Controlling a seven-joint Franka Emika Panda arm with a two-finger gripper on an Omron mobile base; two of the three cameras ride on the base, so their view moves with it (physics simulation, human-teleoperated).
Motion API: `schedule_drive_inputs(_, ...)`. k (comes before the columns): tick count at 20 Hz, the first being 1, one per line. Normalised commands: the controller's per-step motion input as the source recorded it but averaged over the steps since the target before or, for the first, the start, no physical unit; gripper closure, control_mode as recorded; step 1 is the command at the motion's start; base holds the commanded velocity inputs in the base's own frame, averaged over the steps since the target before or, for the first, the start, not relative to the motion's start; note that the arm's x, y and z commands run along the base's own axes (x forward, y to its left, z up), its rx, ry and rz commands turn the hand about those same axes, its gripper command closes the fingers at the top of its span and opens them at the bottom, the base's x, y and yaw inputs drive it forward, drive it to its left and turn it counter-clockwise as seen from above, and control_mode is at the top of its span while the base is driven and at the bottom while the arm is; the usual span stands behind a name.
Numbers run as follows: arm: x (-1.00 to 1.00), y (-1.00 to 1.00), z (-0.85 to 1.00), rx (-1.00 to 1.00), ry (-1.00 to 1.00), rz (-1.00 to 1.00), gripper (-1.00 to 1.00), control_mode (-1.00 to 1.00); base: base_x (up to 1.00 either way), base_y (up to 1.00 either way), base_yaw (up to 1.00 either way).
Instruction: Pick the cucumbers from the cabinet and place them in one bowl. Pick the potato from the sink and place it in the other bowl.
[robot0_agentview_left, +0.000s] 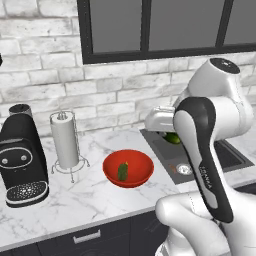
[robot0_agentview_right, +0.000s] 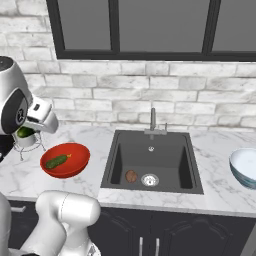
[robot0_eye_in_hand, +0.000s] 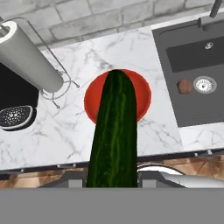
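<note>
Second cucumber held above the red bowl

The gripper (robot0_agentview_right: 25, 131) is clenched on a cucumber (robot0_eye_in_hand: 114, 131) (the hand view looks straight down its length) over the red bowl (robot0_agentview_left: 142, 175), where the other cucumber (robot0_agentview_left: 122, 171) already lies. The potato (robot0_agentview_right: 131, 175) sits in the sink (robot0_agentview_right: 165, 155) beside the drain; the pale blue bowl (robot0_agentview_right: 245, 167) stands at the counter's far right.

Glossy red bowl (robot0_agentview_left: 128, 168) on polished white marble counter (robot0_agentview_left: 95, 200); matt dark sink (robot0_agentview_right: 151, 161) with shiny metal drain (robot0_agentview_right: 149, 180).

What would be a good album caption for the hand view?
Gripper shut on a cucumber, poised above the red bowl, potato waiting in the sink.
</note>
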Motion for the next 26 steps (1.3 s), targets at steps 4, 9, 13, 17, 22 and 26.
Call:
schedule_drive_inputs(4,0.16,0.13,-0.51,0.00,0.01,0.00,1.00,-1.00,0.00,0.00,0.00)
schedule_drive_inputs(9,0.67,-0.20,-0.31,0.00,0.08,0.02,1.00,-1.00,0.00,0.00,0.00)
schedule_drive_inputs(13,0.53,-0.01,-0.34,0.00,0.03,0.00,1.00,-1.00,0.00,0.00,0.00)
schedule_drive_inputs(17,0.47,0.00,-0.49,0.00,0.06,0.00,1.00,-1.00,0.00,0.00,0.00)
schedule_drive_inputs(22,0.39,0.00,-0.53,0.00,0.04,0.00,1.00,-1.00,0.00,0.00,0.00)
schedule_drive_inputs(26,0.29,0.03,-0.45,0.00,0.02,0.00,1.00,-1.00,0.00,0.00,0.00)
